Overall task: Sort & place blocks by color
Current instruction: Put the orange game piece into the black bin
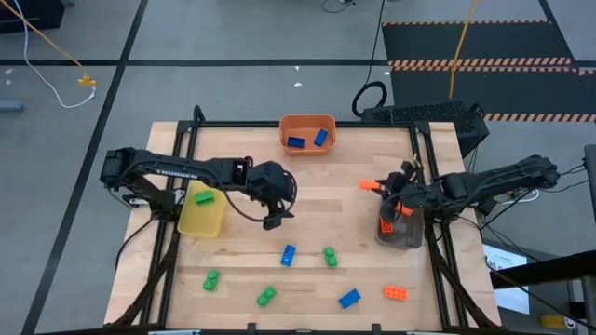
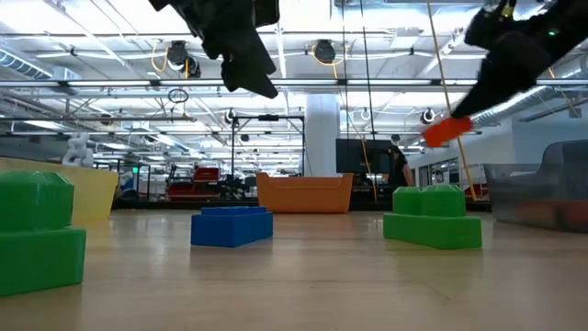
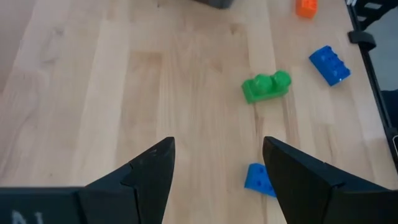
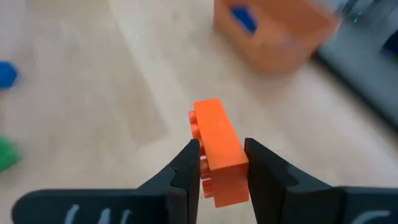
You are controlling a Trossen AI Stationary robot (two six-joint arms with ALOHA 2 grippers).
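My right gripper (image 4: 222, 149) is shut on an orange block (image 4: 214, 127) and hangs in the air left of the grey bin (image 1: 400, 230), which holds orange blocks. My left gripper (image 3: 217, 152) is open above bare wood right of the yellow bin (image 1: 200, 216); that bin holds a green block (image 1: 203, 196). A blue block (image 3: 258, 178) lies on the table just beside one of its fingers. Loose on the table's near half are another blue block (image 1: 349, 298), three green blocks (image 1: 330, 256) (image 1: 211, 279) (image 1: 266, 296) and an orange block (image 1: 396, 292). My right gripper pinches the orange block between its two fingers by the studded top and the underside. The fingers come from the table's right, slanting down toward the left, along the block. Its free end (image 4: 208, 109) juts out past the fingertips. The block is lifted clear of the table (image 2: 447, 131).
The orange bin (image 1: 307, 144) at the far edge holds two blue blocks (image 1: 296, 142). Black frame rails (image 1: 428, 186) run along the table's sides. Bare wood lies in the middle between the two arms.
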